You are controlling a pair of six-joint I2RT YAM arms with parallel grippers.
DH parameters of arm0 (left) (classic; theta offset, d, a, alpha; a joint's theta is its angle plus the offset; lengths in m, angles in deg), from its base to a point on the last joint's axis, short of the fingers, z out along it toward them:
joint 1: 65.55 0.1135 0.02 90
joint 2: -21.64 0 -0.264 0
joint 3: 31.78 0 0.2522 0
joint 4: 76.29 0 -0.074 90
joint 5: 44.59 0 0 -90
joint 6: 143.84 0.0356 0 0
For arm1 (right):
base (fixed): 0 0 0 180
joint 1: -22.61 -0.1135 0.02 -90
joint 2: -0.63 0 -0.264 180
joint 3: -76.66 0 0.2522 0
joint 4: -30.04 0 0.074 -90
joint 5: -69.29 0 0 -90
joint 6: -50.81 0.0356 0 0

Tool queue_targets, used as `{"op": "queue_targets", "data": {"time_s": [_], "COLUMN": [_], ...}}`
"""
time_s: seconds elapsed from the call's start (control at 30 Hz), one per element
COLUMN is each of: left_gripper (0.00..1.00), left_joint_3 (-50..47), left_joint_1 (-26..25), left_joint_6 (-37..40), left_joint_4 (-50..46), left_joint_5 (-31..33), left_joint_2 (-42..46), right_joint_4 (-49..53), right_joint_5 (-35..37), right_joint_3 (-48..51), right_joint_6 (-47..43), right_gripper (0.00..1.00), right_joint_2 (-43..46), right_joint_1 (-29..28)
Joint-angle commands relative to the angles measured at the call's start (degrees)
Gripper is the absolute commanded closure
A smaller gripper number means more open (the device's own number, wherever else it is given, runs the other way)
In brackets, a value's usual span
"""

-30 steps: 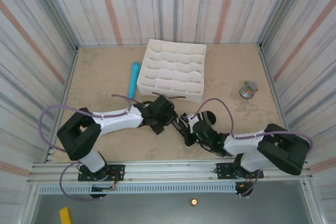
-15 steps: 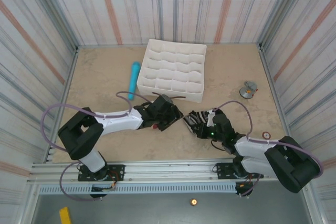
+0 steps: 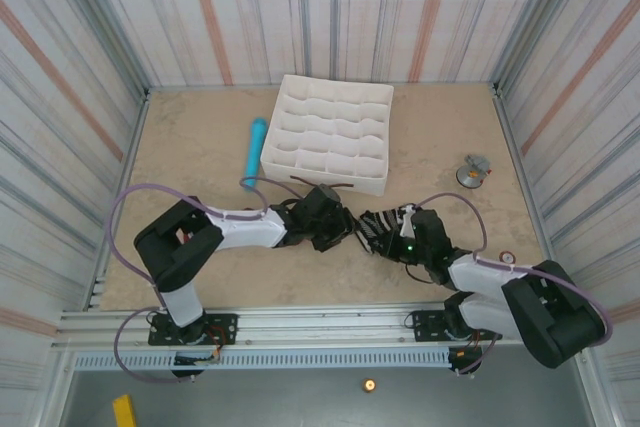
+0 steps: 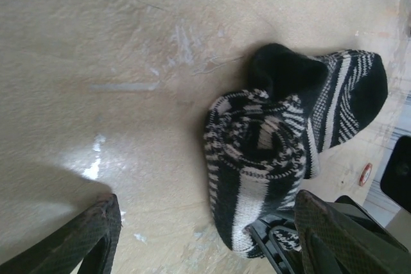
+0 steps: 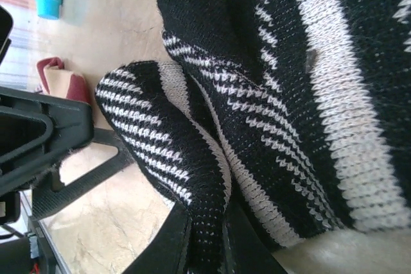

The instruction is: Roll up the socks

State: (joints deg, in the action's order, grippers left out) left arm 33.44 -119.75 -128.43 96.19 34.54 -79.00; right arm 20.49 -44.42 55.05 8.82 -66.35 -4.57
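Pinching the rolled black sock (image 4: 263, 152) is the R hand (image 5: 204, 226), clamped on its edge, on the counter (image 4: 96, 62) near the front; L hand (image 4: 212, 232) gapes open astride it; risk: roll could spring loose if R lets go before L bites, fabric's slack; no brand/writing legible.
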Motion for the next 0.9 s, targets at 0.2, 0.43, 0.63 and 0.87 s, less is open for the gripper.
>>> {"op": "queue_targets", "data": {"time_s": [0.2, 0.43, 0.63, 0.87], "left_gripper": [0.37, 0.49, 0.51, 0.52], "left_joint_3": [3.3, 4.6, 4.7, 5.4], "left_joint_1": [-1.0, -0.7, 0.3, 2.0], "left_joint_6": [1.3, 0.8, 1.3, 3.7], "left_joint_4": [0.4, -2.7, -6.0, -8.9], "left_joint_5": [-0.7, 0.5, 2.1, 3.4], "left_joint_2": [-4.0, -5.7, -5.0, -4.2], "right_joint_4": [6.4, 3.4, 4.6, 5.0], "right_joint_5": [-0.8, -1.2, -1.1, -1.4], "right_joint_3": [-0.1, -0.7, -1.0, -0.9], "right_joint_6": [3.0, 3.6, 3.6, 3.1], "right_gripper": [1.0, 1.0, 1.0, 1.0], "right_joint_2": [-10.4, -14.9, -14.8, -14.6], "right_joint_1": [1.3, 1.5, 2.1, 2.7]}}
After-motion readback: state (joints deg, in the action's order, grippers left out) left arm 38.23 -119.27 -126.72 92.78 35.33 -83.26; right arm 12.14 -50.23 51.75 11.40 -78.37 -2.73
